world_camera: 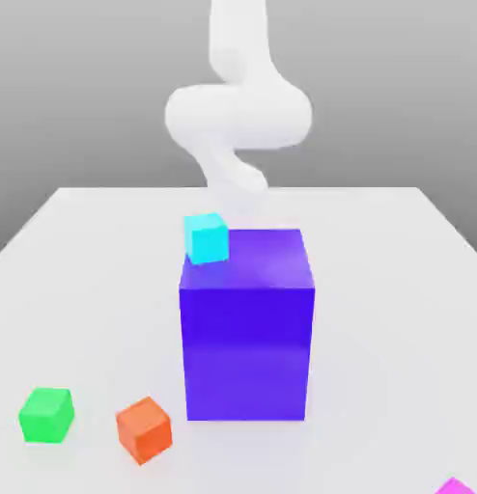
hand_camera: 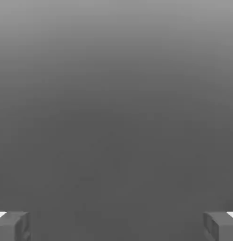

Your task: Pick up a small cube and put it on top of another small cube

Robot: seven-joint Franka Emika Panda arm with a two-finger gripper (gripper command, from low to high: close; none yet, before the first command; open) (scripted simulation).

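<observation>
The jaws of the gripper (hand_camera: pixel 116 226) are seen spread wide in the hand view, with nothing between them and only grey background ahead. The white robot arm (world_camera: pixel 238 111) is seen at the far side of the white tabletop (world_camera: pixel 78 289), behind the large blue-purple block (world_camera: pixel 247 328). A small cyan cube (world_camera: pixel 207 238) sits by the block's upper far-left corner. A small green cube (world_camera: pixel 46 415) and a small orange cube (world_camera: pixel 144 429) lie near left. The small bright magenta cube (world_camera: pixel 457 486) lies at the near right edge. The task appears unstarted; next, a long approach to the magenta cube is called for.
</observation>
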